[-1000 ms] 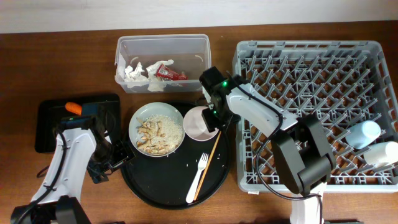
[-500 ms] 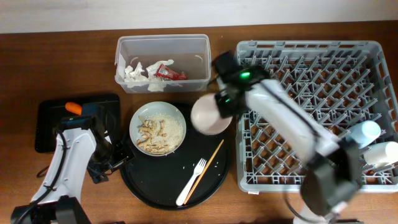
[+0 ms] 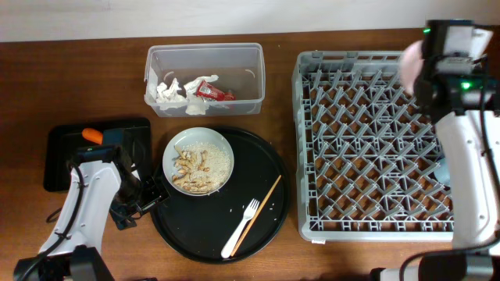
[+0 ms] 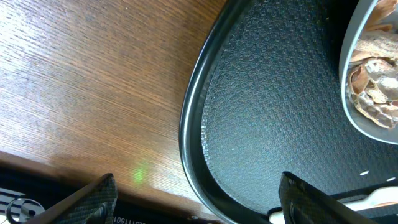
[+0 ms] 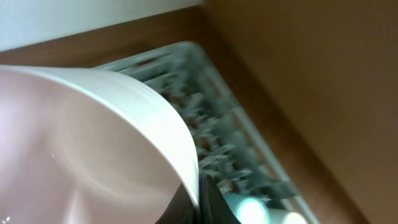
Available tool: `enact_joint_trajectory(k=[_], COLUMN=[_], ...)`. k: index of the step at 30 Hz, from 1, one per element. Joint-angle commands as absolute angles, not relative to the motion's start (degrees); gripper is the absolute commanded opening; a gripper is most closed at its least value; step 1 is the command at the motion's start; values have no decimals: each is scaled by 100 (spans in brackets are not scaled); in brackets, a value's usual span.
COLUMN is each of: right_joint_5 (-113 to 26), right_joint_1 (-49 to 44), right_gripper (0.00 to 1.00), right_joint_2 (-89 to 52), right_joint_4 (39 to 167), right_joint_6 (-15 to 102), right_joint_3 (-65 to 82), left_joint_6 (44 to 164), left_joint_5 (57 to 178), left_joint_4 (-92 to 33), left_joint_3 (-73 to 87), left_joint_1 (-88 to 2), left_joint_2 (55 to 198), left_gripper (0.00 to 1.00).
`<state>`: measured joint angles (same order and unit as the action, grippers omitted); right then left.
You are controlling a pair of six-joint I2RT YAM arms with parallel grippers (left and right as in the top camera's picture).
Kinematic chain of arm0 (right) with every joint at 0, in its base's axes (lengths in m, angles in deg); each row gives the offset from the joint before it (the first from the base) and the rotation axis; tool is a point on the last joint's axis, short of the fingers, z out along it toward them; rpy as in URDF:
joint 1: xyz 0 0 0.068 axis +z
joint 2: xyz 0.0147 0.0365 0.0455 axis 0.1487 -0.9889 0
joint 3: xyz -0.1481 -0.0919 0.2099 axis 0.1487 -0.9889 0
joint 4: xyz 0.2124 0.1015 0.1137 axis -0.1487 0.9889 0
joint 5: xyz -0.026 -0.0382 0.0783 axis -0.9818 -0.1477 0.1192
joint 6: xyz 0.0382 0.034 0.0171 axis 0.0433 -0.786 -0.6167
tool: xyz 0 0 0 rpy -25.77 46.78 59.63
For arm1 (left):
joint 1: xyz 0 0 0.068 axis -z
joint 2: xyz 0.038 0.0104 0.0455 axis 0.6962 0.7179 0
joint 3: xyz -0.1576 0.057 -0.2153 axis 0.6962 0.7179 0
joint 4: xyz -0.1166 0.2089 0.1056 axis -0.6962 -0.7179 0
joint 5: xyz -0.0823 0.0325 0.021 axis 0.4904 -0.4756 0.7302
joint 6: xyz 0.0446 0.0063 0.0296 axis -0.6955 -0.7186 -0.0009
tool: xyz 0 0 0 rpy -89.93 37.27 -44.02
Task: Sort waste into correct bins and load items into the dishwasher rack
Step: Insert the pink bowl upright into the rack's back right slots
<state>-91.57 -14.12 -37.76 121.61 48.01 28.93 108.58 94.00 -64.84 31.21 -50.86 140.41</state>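
The crumpled white tissue (image 3: 166,92) and red wrapper (image 3: 212,91) are in the clear plastic tub (image 3: 205,48), and the orange carrot (image 3: 92,135) is in the shallow black tray (image 3: 58,168). The right claw (image 5: 199,196) pinches the white-pink bowl (image 3: 408,61) over the 1 o'clock corner of the grey grid rack (image 3: 367,156). The rice-laden pale green plate (image 3: 198,129), white fork (image 3: 242,226) and wooden chopstick (image 3: 266,199) await loading. The left claw (image 4: 198,183) is spread.

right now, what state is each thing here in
white-pink bowl, tilted, gripped by its rim above the far edge of the dishwasher rack
right fingers, shut on the bowl
left fingers, open, empty, over the edge of the round black tray
pale green plate, upright on that tray, holding rice and scraps
clear tub, open, holding tissue and red wrapper
white fork and wooden chopstick, lying flat on that tray
carrot, lying in the shallow black tray
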Motion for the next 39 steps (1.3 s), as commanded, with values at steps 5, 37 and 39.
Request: enact_joint_trajectory(k=[5,37,39], right_joint_5=[-11426,-11642,-11555], right_joint_1=[-2216,-1628,-1525], right_gripper=[4,4,4], right_joint_2=[-4757,-6392,-6392], right_joint_4=[11490,11272,11274], right_joint_6=[4478,3748,3750], right_joint_3=[2915,2486,2484], left_joint_6=[10764,10766,10766], left_joint_5=[9358,9358,9358], left_joint_4=[-6490,-6447,-6449], left_joint_3=[3167,3167,3167], left_joint_1=[-5060,-5060,-5060], left_joint_2=[14028,14028,14028], left_gripper=[83,83,83])
